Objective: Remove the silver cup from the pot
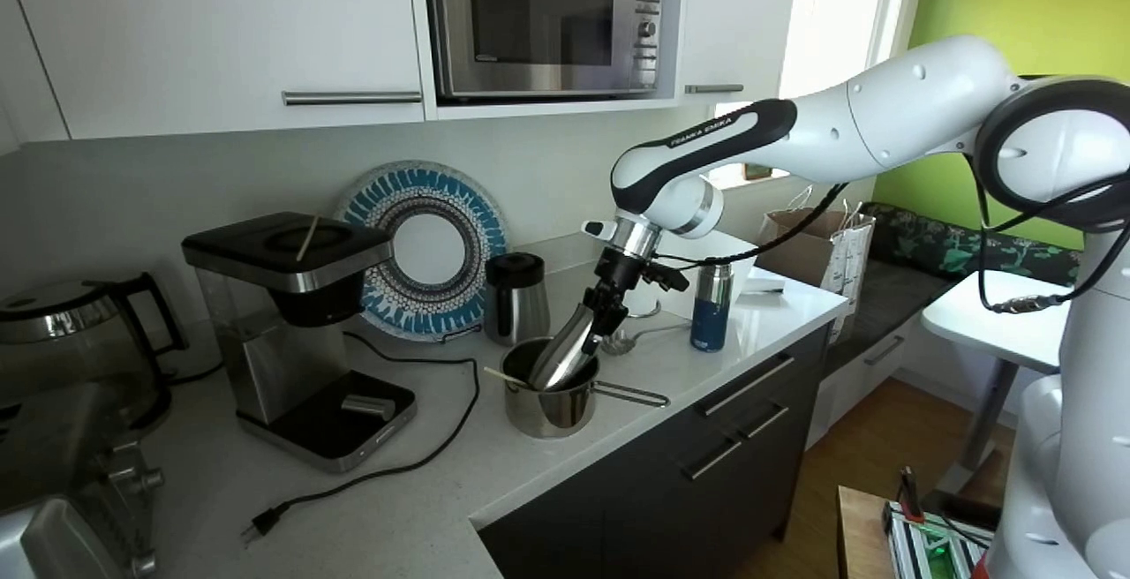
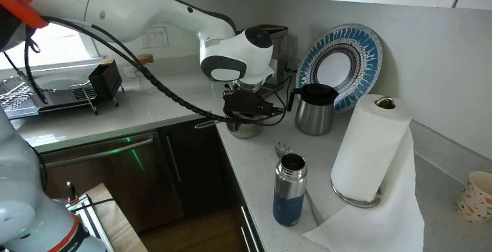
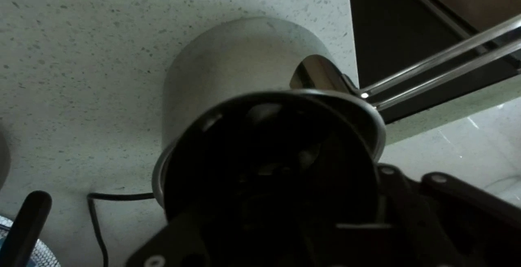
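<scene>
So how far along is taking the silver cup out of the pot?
The reach looks done: the gripper is at the mouth of the silver cup. In hand is the grasp or lift; the cup is tilted, but shadow hides whether it is held. Left: clearing the pot, since the cup's lower end is inside it.

A bright window [image 1: 843,14] adjoins a green wall [image 1: 1042,5].

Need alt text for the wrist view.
Looking into the silver cup, its dark mouth overlapping the opening of the pot on a speckled counter. The shadowed end effector sits at the bottom; the pot's handle runs off upper right.
</scene>
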`<state>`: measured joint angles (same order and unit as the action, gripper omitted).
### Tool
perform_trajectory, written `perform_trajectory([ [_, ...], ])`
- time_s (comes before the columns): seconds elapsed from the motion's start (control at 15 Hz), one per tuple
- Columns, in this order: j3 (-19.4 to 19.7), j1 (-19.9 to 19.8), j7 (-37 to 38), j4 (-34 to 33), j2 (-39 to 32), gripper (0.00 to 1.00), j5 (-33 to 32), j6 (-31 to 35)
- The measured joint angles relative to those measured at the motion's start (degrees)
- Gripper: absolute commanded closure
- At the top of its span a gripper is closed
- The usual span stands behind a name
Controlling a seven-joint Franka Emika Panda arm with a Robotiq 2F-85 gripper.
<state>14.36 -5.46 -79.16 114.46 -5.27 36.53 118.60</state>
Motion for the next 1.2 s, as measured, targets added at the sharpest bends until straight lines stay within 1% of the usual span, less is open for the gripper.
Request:
perform_trajectory([
  [0.13,-1.39,-0.43,0.34,-1.1,0.09,1.0,-2.45,0.0],
  [0.4,-3.34,-0.67,0.69,-1.49,0.68,0.99,-6.27,0.03],
  [0.73,-4.88,-0.7,3.88,-2.01,2.7,0.99,-12.24,0.03],
  [0.93,-5.4,-0.7,6.39,-2.24,6.48,0.99,-15.75,-0.07],
  [1.2,-5.48,-0.73,10.23,-2.02,13.87,0.99,-19.81,0.01],
])
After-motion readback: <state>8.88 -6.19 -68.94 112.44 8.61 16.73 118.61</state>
